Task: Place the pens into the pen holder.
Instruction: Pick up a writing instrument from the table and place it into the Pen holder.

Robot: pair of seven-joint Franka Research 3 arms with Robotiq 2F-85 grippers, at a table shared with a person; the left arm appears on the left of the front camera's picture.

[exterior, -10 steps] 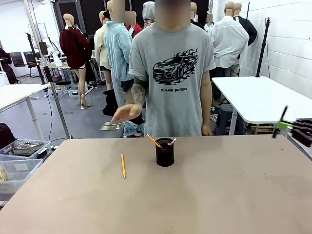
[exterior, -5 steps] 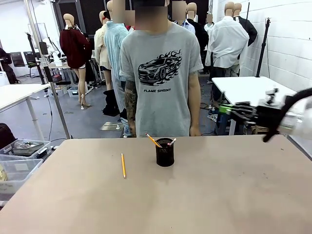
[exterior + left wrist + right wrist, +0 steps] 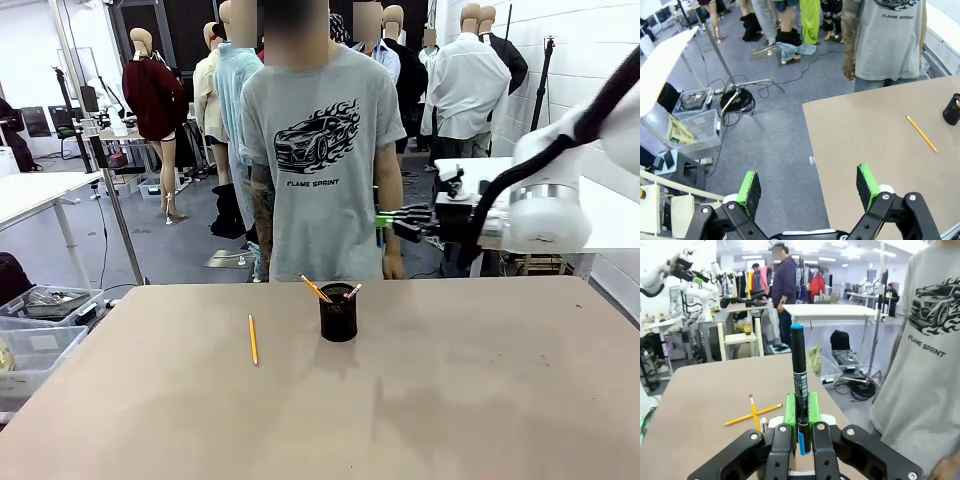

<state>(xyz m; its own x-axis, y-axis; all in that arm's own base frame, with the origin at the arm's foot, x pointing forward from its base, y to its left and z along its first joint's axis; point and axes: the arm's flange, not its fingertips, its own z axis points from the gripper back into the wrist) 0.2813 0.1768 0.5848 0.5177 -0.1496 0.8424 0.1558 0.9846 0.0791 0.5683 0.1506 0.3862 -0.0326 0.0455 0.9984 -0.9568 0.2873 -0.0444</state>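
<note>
My right gripper (image 3: 386, 219) hangs above and to the right of the black mesh pen holder (image 3: 338, 313), fingers pointing left. In the right wrist view this gripper (image 3: 800, 412) is shut on a blue-and-black pen (image 3: 798, 371) that sticks out past the green pads. A yellow pencil (image 3: 314, 289) and another pen (image 3: 352, 291) stand in the holder. A second yellow pencil (image 3: 253, 339) lies on the table left of the holder. My left gripper (image 3: 808, 186) is open and holds nothing, off the table's corner, far from the pencil (image 3: 921, 133) and the holder (image 3: 952, 109).
A person in a grey T-shirt (image 3: 322, 130) stands at the far edge of the brown table (image 3: 450, 400), arms down. A white table (image 3: 500, 195) stands behind my right arm. Storage boxes (image 3: 35, 325) sit on the floor at the left.
My right arm has swung in from the right edge toward the middle, carrying the pen. The person has lowered a hand and shifted left.
</note>
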